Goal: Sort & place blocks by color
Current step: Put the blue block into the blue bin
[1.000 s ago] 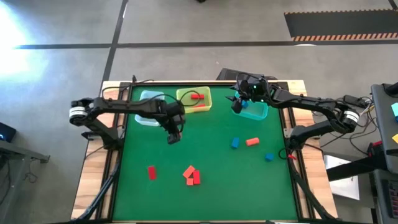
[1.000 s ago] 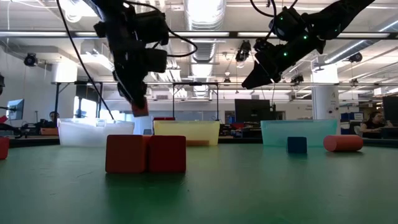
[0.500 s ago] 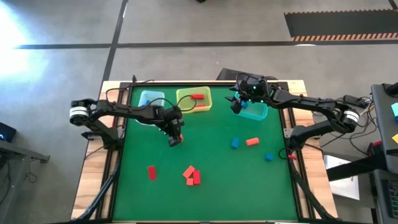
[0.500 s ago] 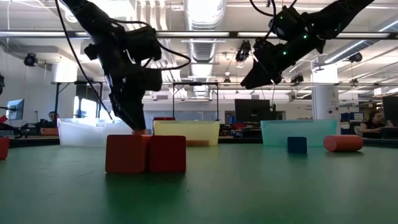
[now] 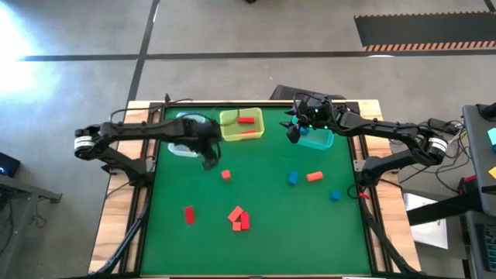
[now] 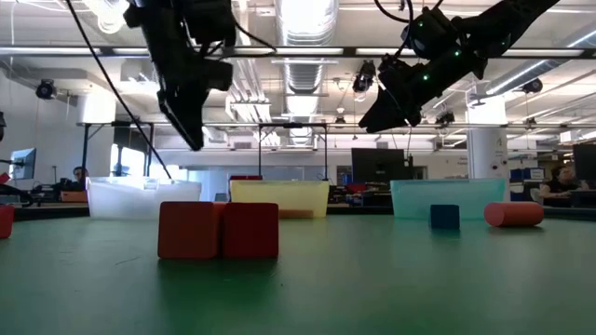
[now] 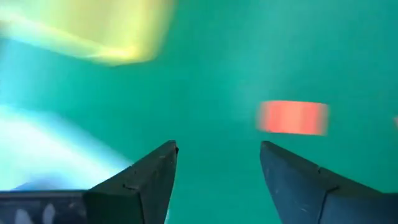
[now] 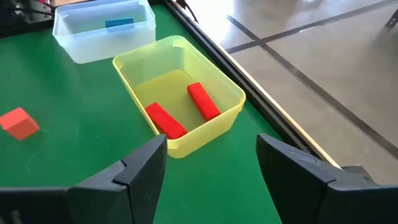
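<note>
small orange-red block (image 5: 225, 175) beside left hand (image 5: 209, 162)

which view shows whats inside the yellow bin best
The right wrist view: it looks into the yellow bin from close by, with two red bars plain on its floor. The high view shows the bin small, its red contents unclear. The low view shows only its side wall. The left wrist view catches a blurred yellow corner.

- table (image 5: 271, 232): matt green mat, felt-like, pale wood edge
- yellow bin (image 8: 180, 102) ahead of right gripper (image 8: 211, 165): translucent glossy plastic
- clear bin (image 8: 102, 28) beyond it: frosted plastic
- blocks (image 5: 239, 218): matt, solid
</note>
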`<action>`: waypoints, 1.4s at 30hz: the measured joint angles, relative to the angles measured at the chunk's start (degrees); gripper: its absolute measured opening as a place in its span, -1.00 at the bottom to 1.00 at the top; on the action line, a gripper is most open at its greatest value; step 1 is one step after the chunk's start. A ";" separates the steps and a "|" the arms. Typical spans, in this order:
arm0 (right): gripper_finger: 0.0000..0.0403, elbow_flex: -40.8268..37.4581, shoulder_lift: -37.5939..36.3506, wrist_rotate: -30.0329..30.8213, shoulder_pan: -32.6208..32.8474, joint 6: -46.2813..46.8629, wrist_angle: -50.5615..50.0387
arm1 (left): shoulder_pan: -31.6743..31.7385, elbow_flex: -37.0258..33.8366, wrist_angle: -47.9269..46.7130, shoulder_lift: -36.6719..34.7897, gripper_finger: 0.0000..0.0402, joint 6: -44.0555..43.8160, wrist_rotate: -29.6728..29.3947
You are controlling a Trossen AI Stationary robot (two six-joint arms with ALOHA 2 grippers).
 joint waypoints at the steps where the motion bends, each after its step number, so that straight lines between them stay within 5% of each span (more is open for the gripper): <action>1: 0.18 0.00 0.00 0.01 0.08 0.09 0.02 | 1.27 0.69 -2.09 -0.38 0.04 -0.83 -4.38; 4: 0.18 0.00 0.00 0.00 0.24 0.16 0.00 | 7.16 1.03 -4.92 -1.62 -0.02 -3.20 -9.67; 11: 0.18 0.00 0.00 0.00 1.23 0.00 -0.04 | 22.41 -3.49 -3.82 -1.14 -0.17 -8.96 -12.67; 16: 0.18 0.00 0.00 0.00 1.61 -0.46 -0.03 | 27.73 -7.00 2.07 0.01 -0.24 -9.36 -12.68; 31: 0.18 0.00 0.00 0.02 1.59 -0.74 0.23 | 29.07 -10.87 5.55 3.93 -0.24 -8.32 -12.38; 42: 0.18 0.00 0.00 0.02 1.59 -0.92 0.21 | 29.07 -10.92 7.15 7.78 0.03 -7.94 -12.27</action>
